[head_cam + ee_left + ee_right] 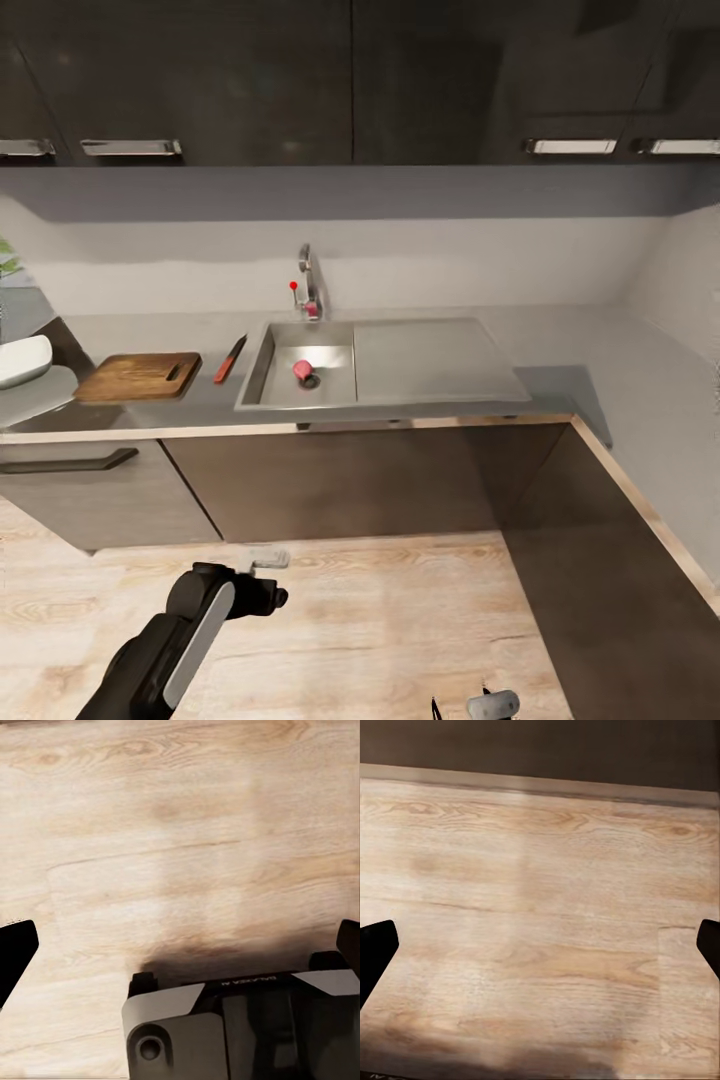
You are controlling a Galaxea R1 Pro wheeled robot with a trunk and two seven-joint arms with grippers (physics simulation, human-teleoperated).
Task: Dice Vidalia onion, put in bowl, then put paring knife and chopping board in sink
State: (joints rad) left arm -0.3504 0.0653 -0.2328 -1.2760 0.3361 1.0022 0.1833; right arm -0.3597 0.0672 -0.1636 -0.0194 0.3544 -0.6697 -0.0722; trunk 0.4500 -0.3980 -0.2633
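Well beyond both lowered grippers, Vidalia onion [302, 370] sits in the sink [262, 368] basin by the drain. Paring knife [230, 358] and chopping board [138, 377] lie leftward on the countertop [590, 350]; bowl [22, 360] cut off at frame edge. Left gripper [180, 945] and right gripper [540, 945]: fingers spread wide, empty, over floor [540, 870].

No legible text anywhere except on the left gripper's base.

Left arm [165, 650] — black shell with a pale grey panel; gripper [180, 952] fingers black, base grey — faintly lettered.
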